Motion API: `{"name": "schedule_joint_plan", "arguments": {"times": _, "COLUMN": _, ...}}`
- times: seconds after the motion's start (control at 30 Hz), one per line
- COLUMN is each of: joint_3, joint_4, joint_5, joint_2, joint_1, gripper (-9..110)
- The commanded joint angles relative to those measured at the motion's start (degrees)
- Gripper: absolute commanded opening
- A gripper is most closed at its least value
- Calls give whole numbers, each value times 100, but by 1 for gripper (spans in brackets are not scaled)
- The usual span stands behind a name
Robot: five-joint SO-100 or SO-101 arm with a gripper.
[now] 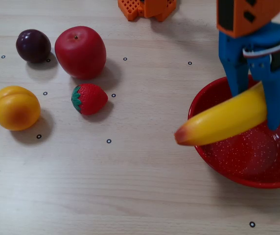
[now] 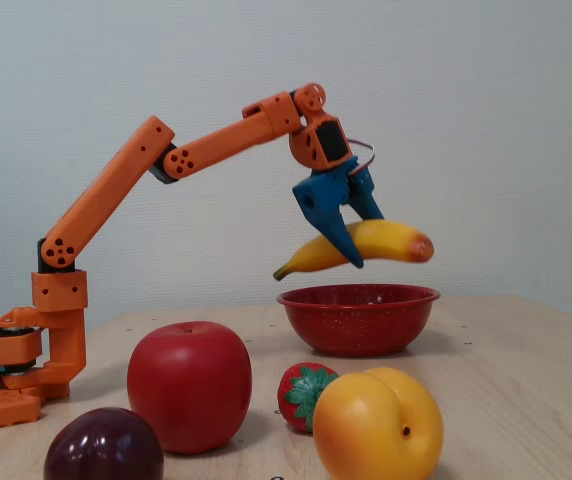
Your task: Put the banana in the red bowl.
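The blue claw [image 2: 354,240] grips the banana [image 2: 386,243] in mid-air above the red bowl [image 2: 358,318], its orange-red end pointing toward three o'clock.

One fixed view looks straight down, close over the table, with the red bowl [image 1: 243,152] at its right edge. The other stands low at table height, facing the wall beyond the bowl [image 2: 358,315]. Both share bowl and fruit.
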Motion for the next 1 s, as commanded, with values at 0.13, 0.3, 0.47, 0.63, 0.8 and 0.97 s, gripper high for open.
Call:
{"name": "schedule_joint_plan", "arguments": {"times": 0.13, "joint_3": -545, "joint_4": -237, "joint_5": 167, "joint_2": 35, "joint_1": 167, "gripper": 0}}
{"name": "schedule_joint_plan", "arguments": {"times": 0.3, "joint_3": -422, "joint_4": -176, "joint_5": 352, "joint_2": -62, "joint_1": 158, "gripper": 5}}
{"name": "schedule_joint_plan", "arguments": {"times": 0.47, "joint_3": -325, "joint_4": -510, "joint_5": 123, "joint_2": 176, "joint_1": 123, "gripper": 13}}
{"name": "schedule_joint_plan", "arguments": {"times": 0.63, "joint_3": 132, "joint_4": -861, "joint_5": 88, "joint_2": 721, "joint_1": 132, "gripper": 14}}
{"name": "schedule_joint_plan", "arguments": {"times": 0.8, "joint_3": 650, "joint_4": -1046, "joint_5": 97, "joint_2": 1081, "joint_1": 114, "gripper": 14}}
{"name": "schedule_joint_plan", "arguments": {"times": 0.97, "joint_3": 800, "joint_4": -1028, "joint_5": -9, "joint_2": 1301, "joint_1": 53, "gripper": 17}}
